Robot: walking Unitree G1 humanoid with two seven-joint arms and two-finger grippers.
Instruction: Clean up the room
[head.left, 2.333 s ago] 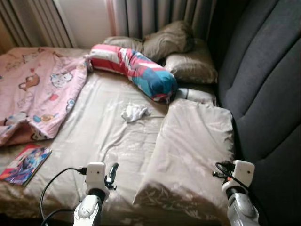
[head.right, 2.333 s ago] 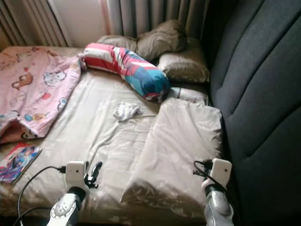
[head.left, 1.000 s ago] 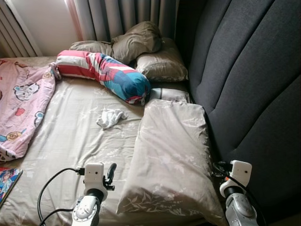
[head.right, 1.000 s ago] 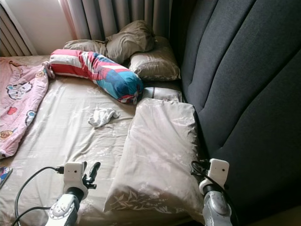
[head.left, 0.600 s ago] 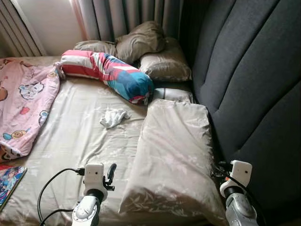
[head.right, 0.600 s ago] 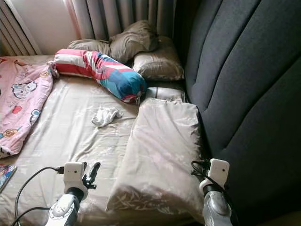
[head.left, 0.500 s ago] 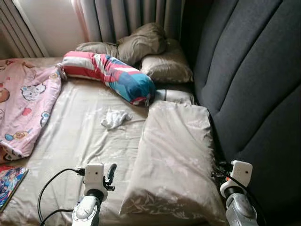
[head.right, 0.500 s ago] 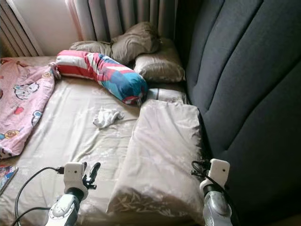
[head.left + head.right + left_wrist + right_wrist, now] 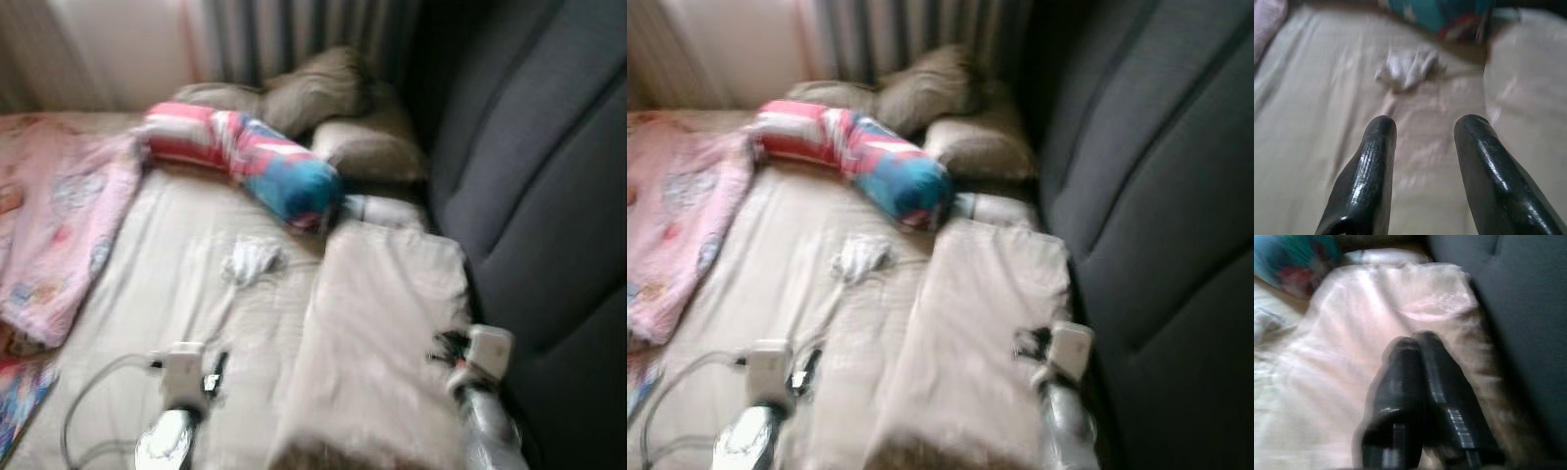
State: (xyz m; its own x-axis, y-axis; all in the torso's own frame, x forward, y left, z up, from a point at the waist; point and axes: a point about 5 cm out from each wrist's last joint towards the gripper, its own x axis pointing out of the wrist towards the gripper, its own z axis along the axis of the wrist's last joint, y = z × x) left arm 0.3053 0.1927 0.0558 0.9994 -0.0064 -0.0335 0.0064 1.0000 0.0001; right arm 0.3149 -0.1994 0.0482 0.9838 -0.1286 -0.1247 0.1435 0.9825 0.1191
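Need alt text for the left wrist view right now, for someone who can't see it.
The left pincer is open, its two black fingers apart and pointing along a beige bed sheet toward a crumpled white cloth. Beyond the cloth lies the end of a teal and red bolster, with a beige pillow alongside; the picture is blurred.

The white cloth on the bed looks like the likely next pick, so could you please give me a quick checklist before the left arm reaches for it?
1. White cloth lies free on the sheet, nothing on it: ok.
2. Left gripper open, aimed at the cloth: ok.
3. Left gripper close enough to grasp: not ok, short of it.
4. Picture steady: not ok, blurred.
5. Right gripper shut, over the pillow, out of the path: ok.
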